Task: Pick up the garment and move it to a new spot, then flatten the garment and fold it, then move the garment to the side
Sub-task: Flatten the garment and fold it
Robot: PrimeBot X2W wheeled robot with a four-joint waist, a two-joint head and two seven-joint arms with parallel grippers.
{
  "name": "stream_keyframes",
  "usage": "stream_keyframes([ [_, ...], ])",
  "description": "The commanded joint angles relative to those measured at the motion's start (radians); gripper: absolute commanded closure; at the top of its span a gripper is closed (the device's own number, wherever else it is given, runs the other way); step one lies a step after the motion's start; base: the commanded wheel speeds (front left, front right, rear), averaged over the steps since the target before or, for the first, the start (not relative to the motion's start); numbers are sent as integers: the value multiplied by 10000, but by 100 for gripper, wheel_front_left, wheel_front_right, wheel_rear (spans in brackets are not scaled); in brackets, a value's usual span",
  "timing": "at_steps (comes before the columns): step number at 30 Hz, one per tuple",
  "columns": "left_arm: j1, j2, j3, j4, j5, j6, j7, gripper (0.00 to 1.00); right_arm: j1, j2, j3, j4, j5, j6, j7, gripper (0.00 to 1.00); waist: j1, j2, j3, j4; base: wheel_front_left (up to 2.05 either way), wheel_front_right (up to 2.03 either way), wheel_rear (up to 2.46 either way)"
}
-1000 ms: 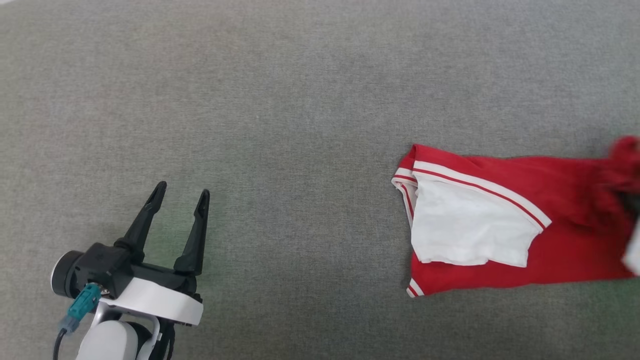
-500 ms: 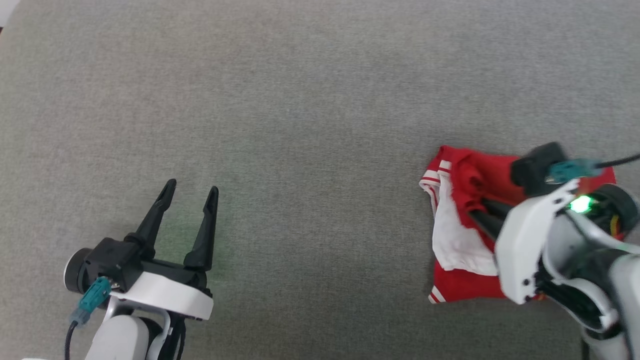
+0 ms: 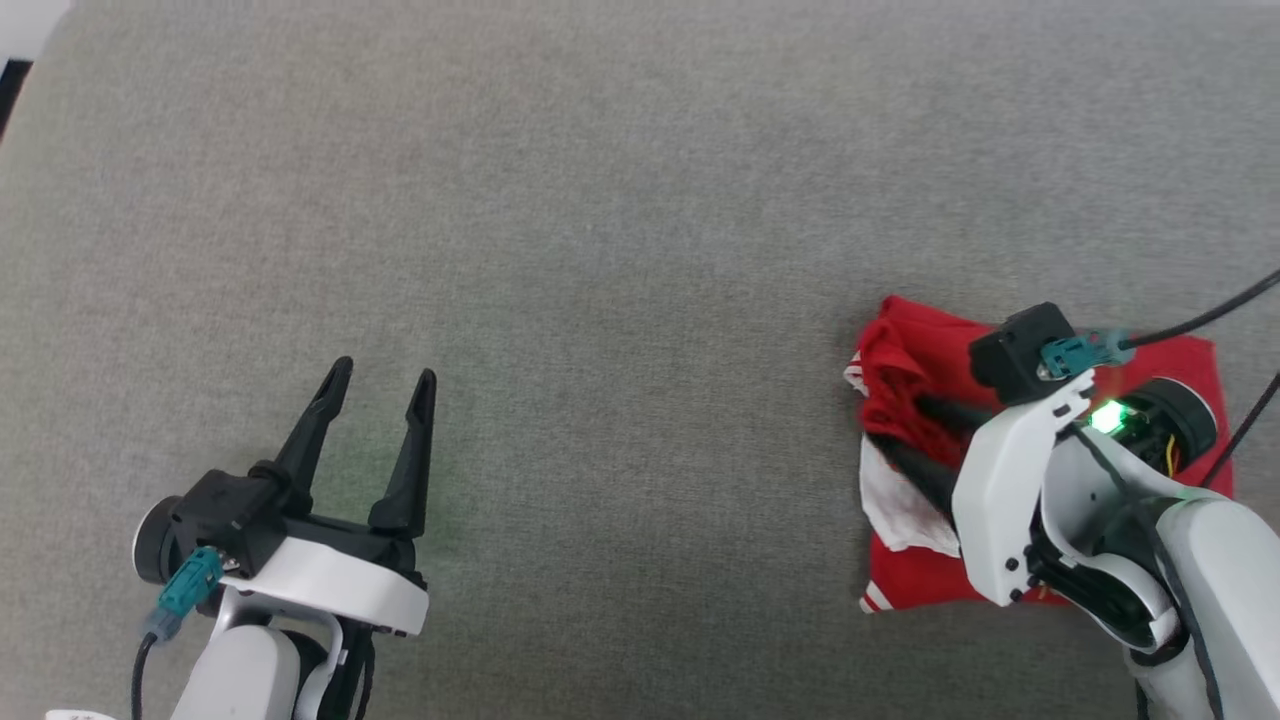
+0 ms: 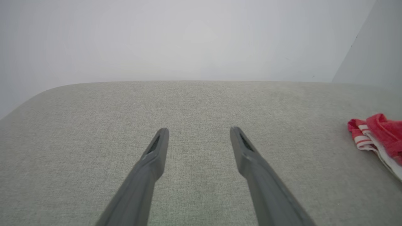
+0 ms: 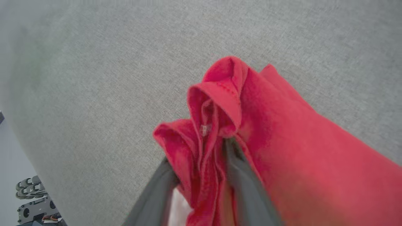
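Looked down on a grey padded surface [image 3: 620,220]. Found the garment [image 3: 905,360] heaped at the middle right of the head view, red folds uppermost, a white panel and striped trim peeking out at its lower left edge. Saw the right gripper [image 3: 893,425] lying over the heap, fingers spread apart with a ridge of red cloth bunched between them (loose rather than pinched, by the look of it). Saw the left gripper [image 3: 385,372] at lower left, fingers wide and empty, well apart from the cloth. Judged the risks thus: could snag a fold on a fingertip when lifting away and drag the heap along; could also leave it so crumpled as to need several pulls to flatten.
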Motion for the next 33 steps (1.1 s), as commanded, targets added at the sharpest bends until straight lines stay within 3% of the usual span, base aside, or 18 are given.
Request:
stream_keyframes([
  [1,95,57,8,14,-71,26,-50,0,-95,-18,-44,9,45,-9,-170,0,0,-1,-144,-111,0,0,0],
  [8,339,215,90,201,-250,26,-50,0,-119,-161,-573,313,522,-8,-1362,0,0,-1,-765,-602,0,0,0],
  [16,501,199,85,685,-497,26,-50,0,-6,-900,-599,2160,809,-8,-4664,0,0,-1,-1388,-1089,0,0,0],
  [22,707,169,318,1089,-735,26,-50,0,28,-845,-638,3815,651,-8,-7401,0,0,-1,-1887,-1444,0,0,0],
  [28,1052,174,695,1193,-924,26,-50,0,192,-638,-786,4656,355,-8,-9078,0,0,-1,-2262,-1644,0,0,0],
  [33,1474,217,988,936,-989,26,-50,0,685,-348,-1057,4611,-1,-8,-9659,0,0,-1,-2458,-1690,0,0,0],
])
